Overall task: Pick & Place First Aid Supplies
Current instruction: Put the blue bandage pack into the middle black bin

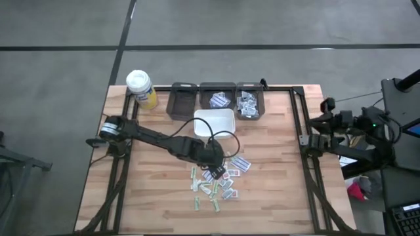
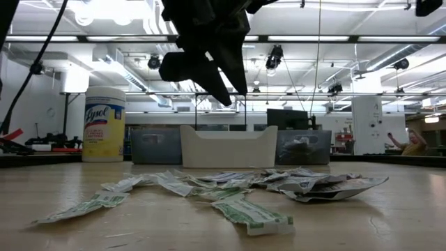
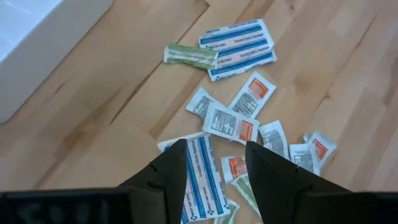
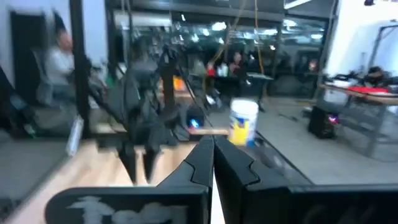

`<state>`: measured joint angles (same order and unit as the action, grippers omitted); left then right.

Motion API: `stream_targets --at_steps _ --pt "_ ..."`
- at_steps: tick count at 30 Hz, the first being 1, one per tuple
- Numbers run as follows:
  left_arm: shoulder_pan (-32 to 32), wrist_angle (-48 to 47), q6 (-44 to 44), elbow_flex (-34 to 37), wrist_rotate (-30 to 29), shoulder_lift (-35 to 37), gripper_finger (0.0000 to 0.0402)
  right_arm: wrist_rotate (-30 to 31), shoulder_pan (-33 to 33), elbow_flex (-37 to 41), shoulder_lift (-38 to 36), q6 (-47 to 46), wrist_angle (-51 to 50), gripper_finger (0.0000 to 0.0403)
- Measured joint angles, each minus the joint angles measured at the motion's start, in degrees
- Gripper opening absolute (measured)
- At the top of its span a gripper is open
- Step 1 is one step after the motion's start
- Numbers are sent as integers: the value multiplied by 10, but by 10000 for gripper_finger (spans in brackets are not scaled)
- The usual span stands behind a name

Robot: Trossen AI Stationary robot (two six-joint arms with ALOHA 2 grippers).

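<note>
Wooden table (image 1: 275,164); first aid supplies (image 1: 220,180) scattered; room behind, possibly workshop.

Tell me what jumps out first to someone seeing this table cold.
A scattered pile of first aid packets lies on the wooden table's near half. The left end effector hangs open just above the pile. Along the far edge sit three dark bins, with a yellow wipes bottle at the far-left corner.

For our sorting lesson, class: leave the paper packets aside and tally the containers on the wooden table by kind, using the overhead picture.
Dark rectangular plastic bins: 3
White rectangular plastic tray: 1
White-capped yellow bottle: 1
Total: 5
</note>
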<state>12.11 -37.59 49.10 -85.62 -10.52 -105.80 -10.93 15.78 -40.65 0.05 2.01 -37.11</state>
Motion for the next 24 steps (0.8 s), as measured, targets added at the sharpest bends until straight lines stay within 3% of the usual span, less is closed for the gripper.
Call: stream_targets --at_steps 6,17,24 --pt "5 -2 1 10 4 0 155 -69 0 16 37 -15 8 8" --pt "9 4 21 35 5 0 155 -70 0 33 19 -13 27 8" --pt "10 11 31 35 4 0 155 -41 0 39 6 -28 32 8"
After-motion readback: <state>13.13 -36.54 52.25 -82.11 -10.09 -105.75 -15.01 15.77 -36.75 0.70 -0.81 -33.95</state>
